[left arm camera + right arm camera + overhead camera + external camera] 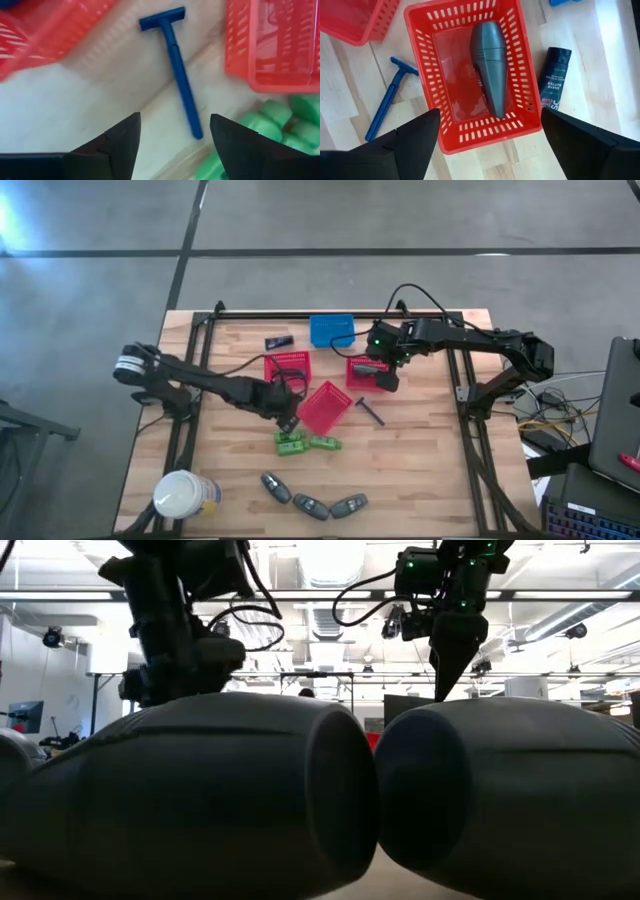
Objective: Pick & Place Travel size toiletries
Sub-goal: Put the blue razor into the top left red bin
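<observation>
My left gripper [175, 145] is open and empty over a thin blue razor [177, 70] that lies flat on the wood, between red baskets and the green pieces [270, 120]. In the high view it [285, 418] hangs beside a tipped red basket [325, 407]. My right gripper [490, 145] is open and empty above a red basket [420, 75] in which one grey bottle [490, 67] lies. A dark bottle [555, 80] lies flat beside that basket. Three grey bottles [310, 506] lie near the table's near edge. Three green pieces [305, 443] lie on the wood.
A blue basket [331, 330] and a dark bottle [278, 341] sit at the far side, with a third red basket [288, 367] near them. Another razor [370, 411] lies right of the tipped basket. A white-topped round container [185, 495] stands at the near left.
</observation>
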Controlling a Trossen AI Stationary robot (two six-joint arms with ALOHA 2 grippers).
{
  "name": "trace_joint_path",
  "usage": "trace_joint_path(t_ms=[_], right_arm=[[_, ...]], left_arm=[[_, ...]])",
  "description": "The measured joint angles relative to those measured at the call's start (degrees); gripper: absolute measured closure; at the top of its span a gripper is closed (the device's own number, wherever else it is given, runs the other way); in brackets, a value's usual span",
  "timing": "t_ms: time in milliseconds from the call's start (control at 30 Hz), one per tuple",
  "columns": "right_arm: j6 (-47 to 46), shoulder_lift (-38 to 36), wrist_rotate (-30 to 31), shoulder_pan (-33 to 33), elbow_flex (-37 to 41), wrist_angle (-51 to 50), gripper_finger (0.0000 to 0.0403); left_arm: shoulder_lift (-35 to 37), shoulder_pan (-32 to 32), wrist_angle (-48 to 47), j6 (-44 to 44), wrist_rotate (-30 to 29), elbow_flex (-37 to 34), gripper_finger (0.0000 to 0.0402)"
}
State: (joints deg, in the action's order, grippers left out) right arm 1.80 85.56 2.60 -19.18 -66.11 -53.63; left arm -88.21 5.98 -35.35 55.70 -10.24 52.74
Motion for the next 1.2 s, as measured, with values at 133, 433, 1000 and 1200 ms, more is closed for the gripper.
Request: trace_joint_path(t_ms=[133,433,1000,1200], right_arm=[[1.21,0.0,0.02,0.0,0.02,-0.07,0.0046],[2.92,0.0,0.03,0.02,0.02,-0.39,0.0054],[3.34,-0.07,0.03,0.02,0.02,-0.56,0.006],[3.1,-0.07,0.04,-0.02,0.02,-0.39,0.0049]], left_arm=[[-3.43,0.42,2.33,2.62,0.02,1.48,0.0157],[-9.43,0.46,2.26,3.11,0.04,4.21,0.0158],[-12.52,0.49,2.78,-4.3,-1.83,4.32,0.024],[-12.37,0.46,3.67,-6.64,-1.84,4.25,0.0331]])
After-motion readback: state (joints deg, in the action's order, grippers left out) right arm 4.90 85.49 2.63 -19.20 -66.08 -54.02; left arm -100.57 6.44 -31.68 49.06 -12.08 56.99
